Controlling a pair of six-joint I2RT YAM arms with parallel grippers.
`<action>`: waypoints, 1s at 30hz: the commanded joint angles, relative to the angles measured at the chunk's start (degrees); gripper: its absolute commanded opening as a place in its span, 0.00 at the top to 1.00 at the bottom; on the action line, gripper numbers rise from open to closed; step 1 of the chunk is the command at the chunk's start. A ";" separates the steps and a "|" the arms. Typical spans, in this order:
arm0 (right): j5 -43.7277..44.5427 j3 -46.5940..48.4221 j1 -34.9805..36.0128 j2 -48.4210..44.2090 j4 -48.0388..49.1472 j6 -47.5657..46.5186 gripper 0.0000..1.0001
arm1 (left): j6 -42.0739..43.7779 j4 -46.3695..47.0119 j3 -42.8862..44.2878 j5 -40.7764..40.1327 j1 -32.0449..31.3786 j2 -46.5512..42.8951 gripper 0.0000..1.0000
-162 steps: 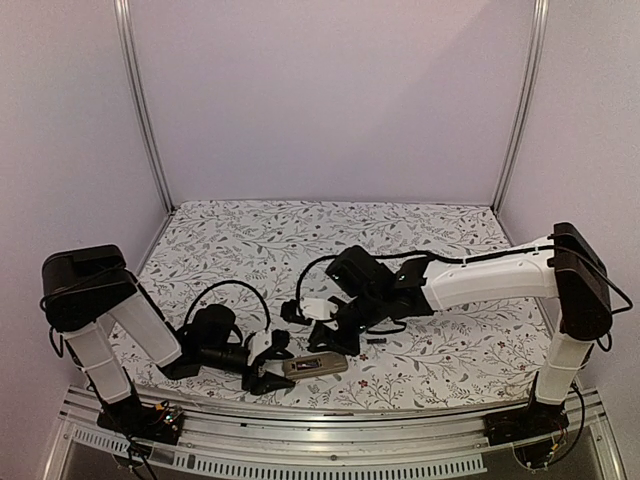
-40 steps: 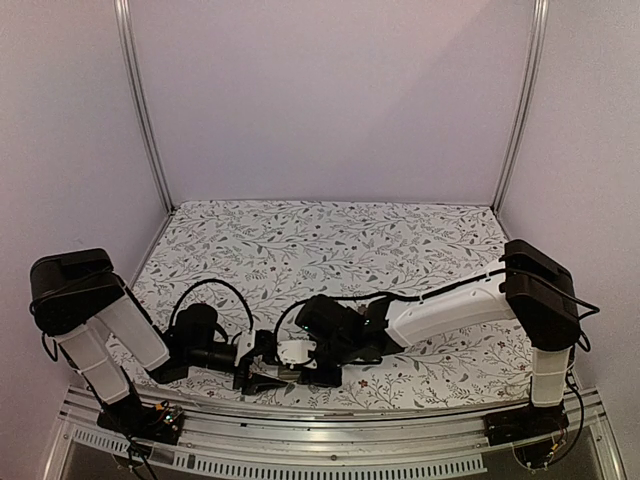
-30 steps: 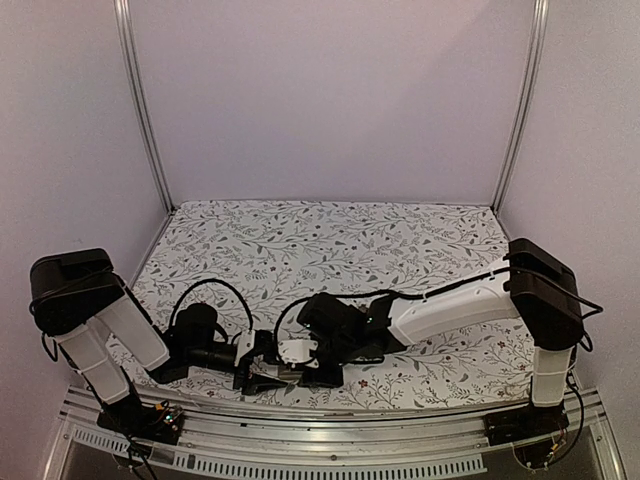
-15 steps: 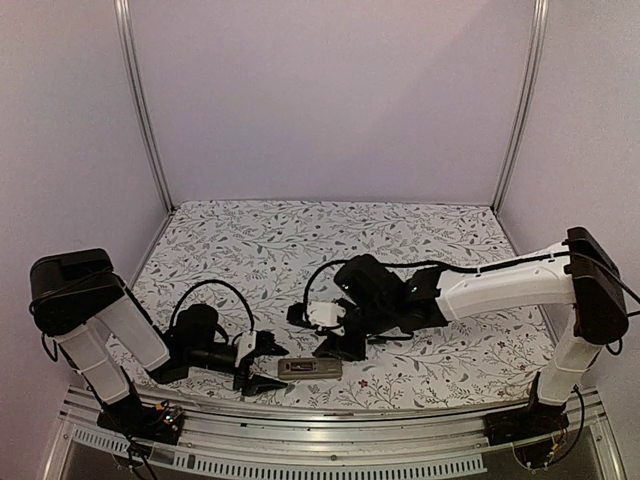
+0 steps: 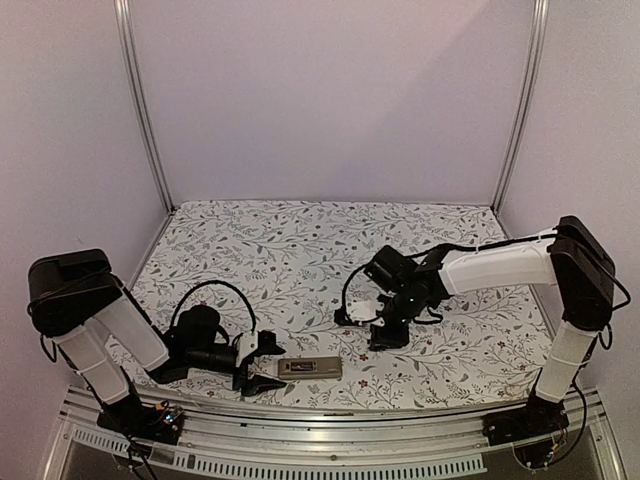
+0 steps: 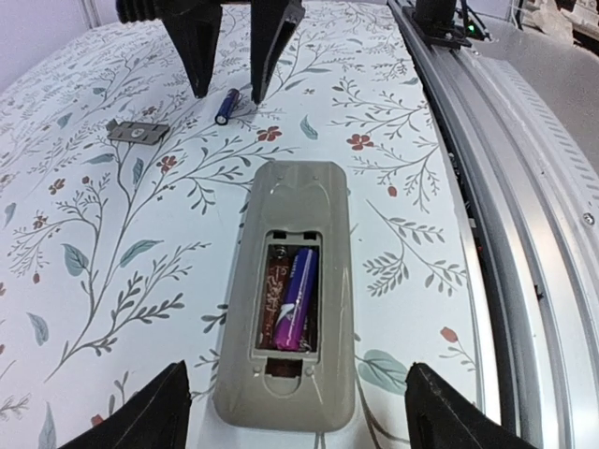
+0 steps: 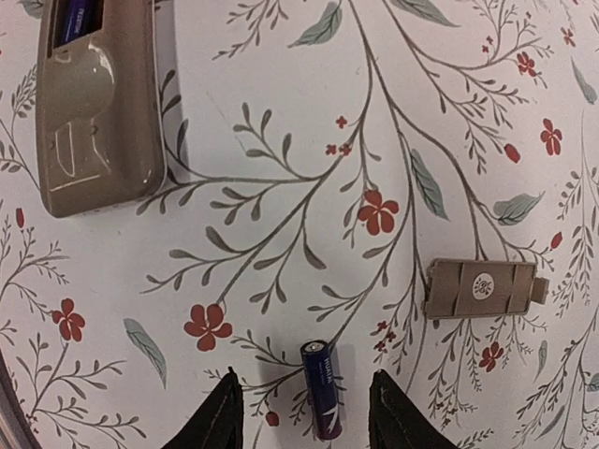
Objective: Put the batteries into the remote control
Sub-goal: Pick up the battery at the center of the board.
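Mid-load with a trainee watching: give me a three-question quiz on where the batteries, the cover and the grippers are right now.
1. True or false: the remote holds both batteries.
2. The cover lies: A on the remote; B on the table, apart from the remote; C inside the remote.
3. Fill in: the loose battery lies between the open jaws of the ___ gripper.
Key: 1 false, only one battery is in the recess; 2 B; 3 right gripper.
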 commanded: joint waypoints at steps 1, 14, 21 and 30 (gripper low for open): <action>0.44 -0.95 -0.27 -0.51 -3.89 -3.72 0.55 | 0.17 -0.37 -0.46 -0.17 -0.62 -1.02 0.21; 0.98 0.80 -0.55 5.43 -3.98 -3.58 0.71 | 0.27 -0.97 -0.29 0.62 -0.62 -0.89 0.21; 0.25 2.59 -0.55 5.92 -4.40 -2.18 1.00 | 0.52 -2.11 0.06 0.81 -0.63 -0.76 0.21; -10.21 8.04 -0.11 3.49 -2.95 3.81 1.00 | 1.50 -2.77 0.23 0.20 -0.63 -0.18 0.26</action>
